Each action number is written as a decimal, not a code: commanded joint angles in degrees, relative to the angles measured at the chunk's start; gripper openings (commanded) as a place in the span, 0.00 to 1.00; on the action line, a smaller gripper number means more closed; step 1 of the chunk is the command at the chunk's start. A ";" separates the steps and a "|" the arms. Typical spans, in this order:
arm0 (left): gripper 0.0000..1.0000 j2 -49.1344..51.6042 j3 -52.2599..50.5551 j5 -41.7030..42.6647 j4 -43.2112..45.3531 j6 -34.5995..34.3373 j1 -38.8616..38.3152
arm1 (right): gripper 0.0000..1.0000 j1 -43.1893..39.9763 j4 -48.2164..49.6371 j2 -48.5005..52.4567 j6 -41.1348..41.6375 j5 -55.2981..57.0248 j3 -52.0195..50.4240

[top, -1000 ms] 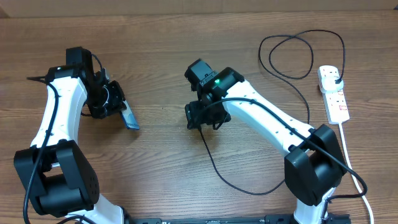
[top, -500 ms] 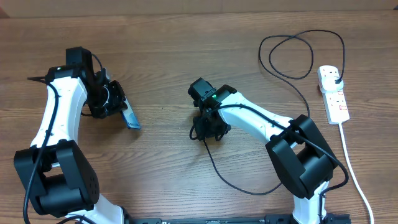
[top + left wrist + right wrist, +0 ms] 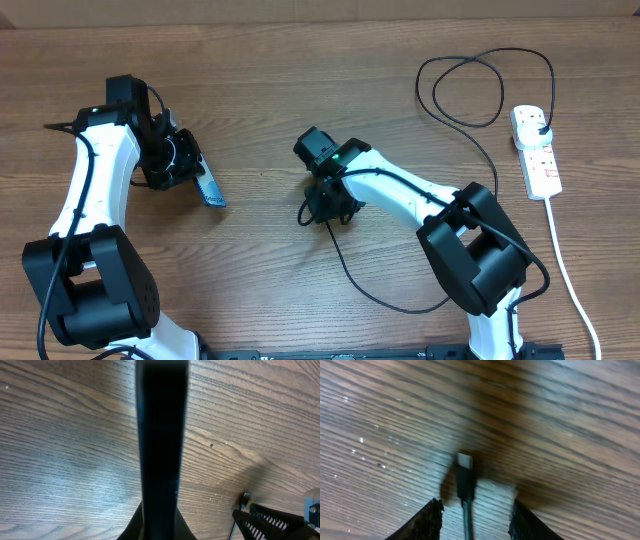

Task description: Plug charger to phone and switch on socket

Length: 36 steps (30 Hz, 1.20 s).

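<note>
Clearly little of the job was done: the charger (image 3: 339, 255) had its white plug (image 3: 540, 125) seated in the socket (image 3: 543, 168) by the worktop's right edge. Its connector tip (image 3: 464, 462), though, lay loose on the wood near the middle, not joined to the phone (image 3: 210, 190). Whether the socket was switched on could not be told. The left gripper (image 3: 194, 174), toward the left edge, had its jaws clamped on the phone. The right gripper (image 3: 322, 208) hung over the tip with jaws partway apart, one on each side of the cable and clear of it. Grasping the tip, mating it with the phone and flicking the switch were all left to do. Only the right wrist view showed the tip lying between the fingers (image 3: 427, 521), a spot the gripper hid from overhead. Only overhead showed the socket and plug. The left wrist view gave part of the right gripper, and the phone as a dark, edge-on bar against the wood.
</note>
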 commanded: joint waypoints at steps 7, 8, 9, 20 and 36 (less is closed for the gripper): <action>0.04 -0.57 0.02 1.51 -0.24 -0.35 -0.15 | 0.34 4.26 1.25 1.20 0.28 7.26 0.90; 0.04 -0.57 0.02 1.51 -0.26 -0.35 -0.17 | 0.32 4.26 1.22 1.20 0.31 7.23 0.87; 0.04 -0.57 0.02 1.51 -0.28 -0.35 -0.17 | 0.31 4.24 1.20 1.20 0.31 7.23 0.83; 0.04 -0.57 0.02 1.51 -0.55 -0.35 -0.15 | 0.24 4.11 2.12 1.20 0.26 7.26 0.13; 0.04 -0.57 0.02 1.53 -0.55 -0.26 -0.17 | 0.08 2.36 1.95 1.18 0.28 5.81 0.15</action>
